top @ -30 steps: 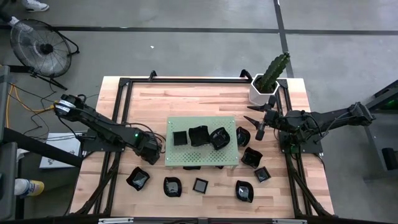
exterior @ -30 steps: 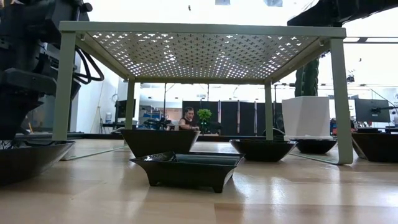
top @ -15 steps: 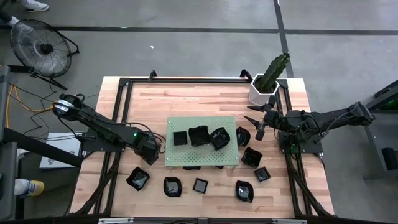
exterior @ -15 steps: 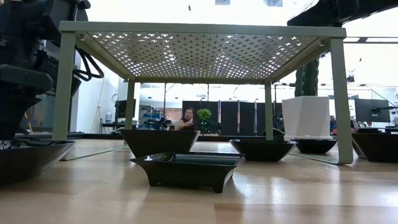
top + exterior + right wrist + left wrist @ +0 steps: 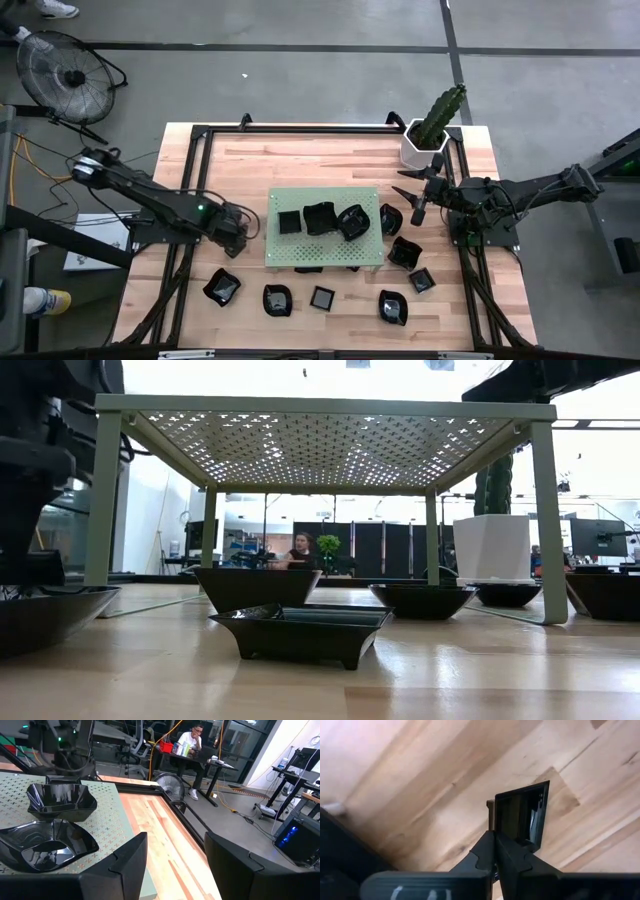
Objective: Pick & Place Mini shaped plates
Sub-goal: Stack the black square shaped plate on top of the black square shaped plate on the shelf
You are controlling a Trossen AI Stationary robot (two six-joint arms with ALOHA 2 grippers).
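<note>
I see three mini shaped plates (image 5: 322, 219) on the perforated board (image 5: 322, 255) mid-worktop (image 5: 300, 160), others lying in front of it and to its right; the plant pot (image 5: 422, 145) sits at the far right corner

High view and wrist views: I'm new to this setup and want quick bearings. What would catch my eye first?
The green perforated board stands mid-table on legs, with three glossy black mini plates on top and more scattered on the wood around it. Left of the board, the left gripper is shut on a small square black plate, lifted off the table. The right gripper hangs open beside the white hexagonal plant pot.
</note>
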